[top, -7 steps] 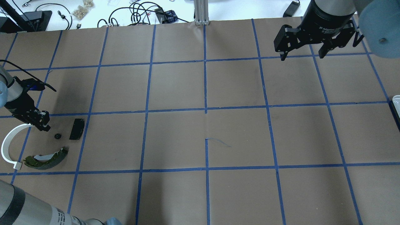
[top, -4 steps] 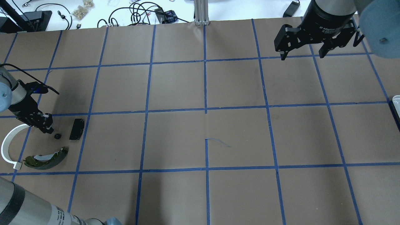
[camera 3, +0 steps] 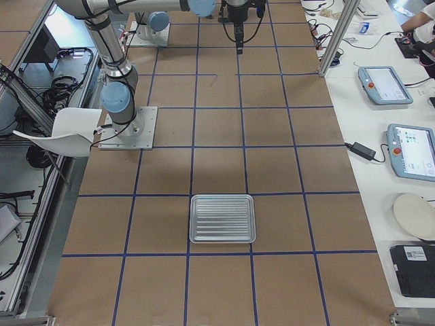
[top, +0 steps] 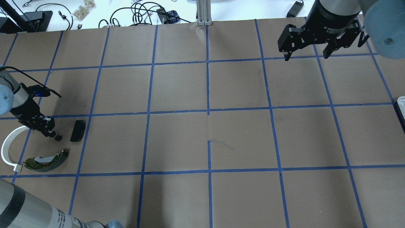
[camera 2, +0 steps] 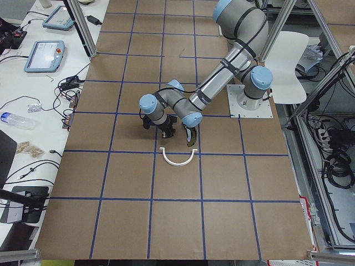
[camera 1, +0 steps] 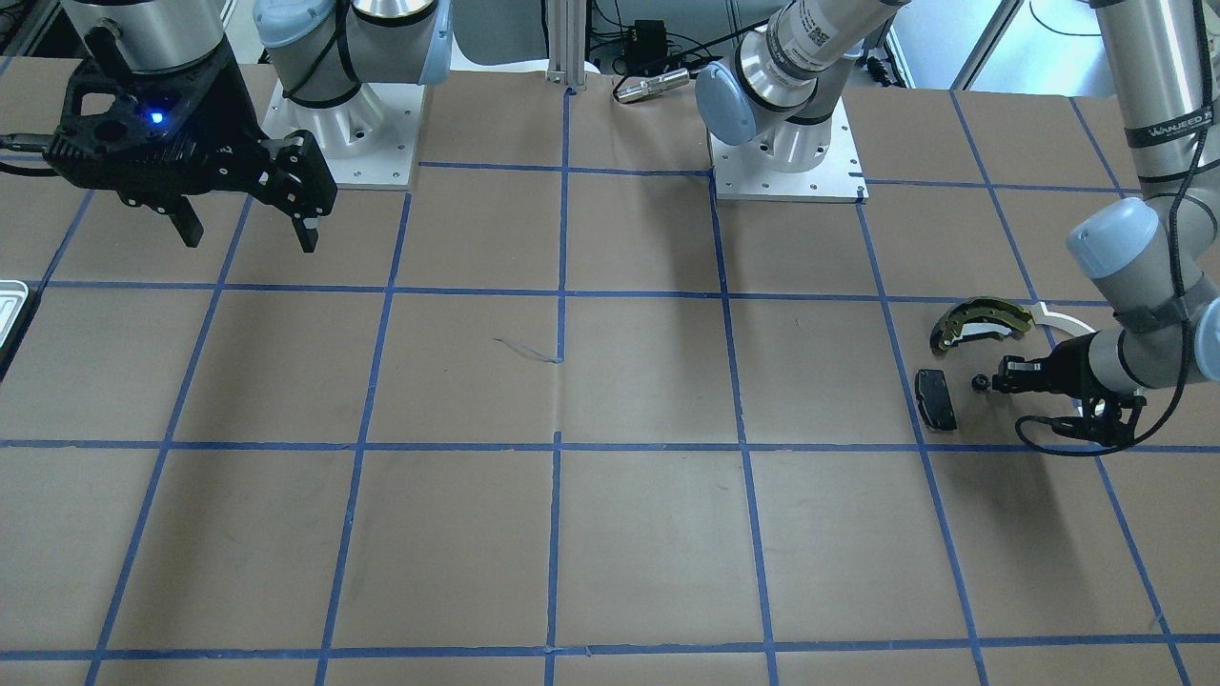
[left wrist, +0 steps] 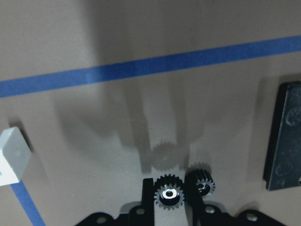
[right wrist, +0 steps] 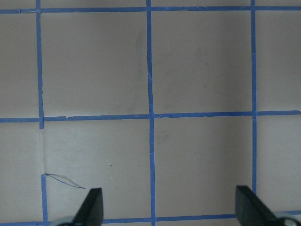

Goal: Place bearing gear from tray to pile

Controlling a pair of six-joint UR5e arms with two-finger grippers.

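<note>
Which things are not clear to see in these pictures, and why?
Held gear: hidden under the left gripper in the overhead view.
Tray: cut off by the right edge in the overhead view.
Loose gear: too small to find in the exterior left view.

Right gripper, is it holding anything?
No, the right gripper has its fingers spread wide apart with nothing between them.

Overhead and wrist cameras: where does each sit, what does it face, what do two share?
Overhead: behind robot, facing forward and down; left gripper, open right gripper show.
Left wrist: faces down past fingers clamping small black toothed bearing gear.
Right wrist: faces down onto blue-taped brown paper; fingertips show.
Shared: overhead, left wrist show flat black rectangular pad.
</note>
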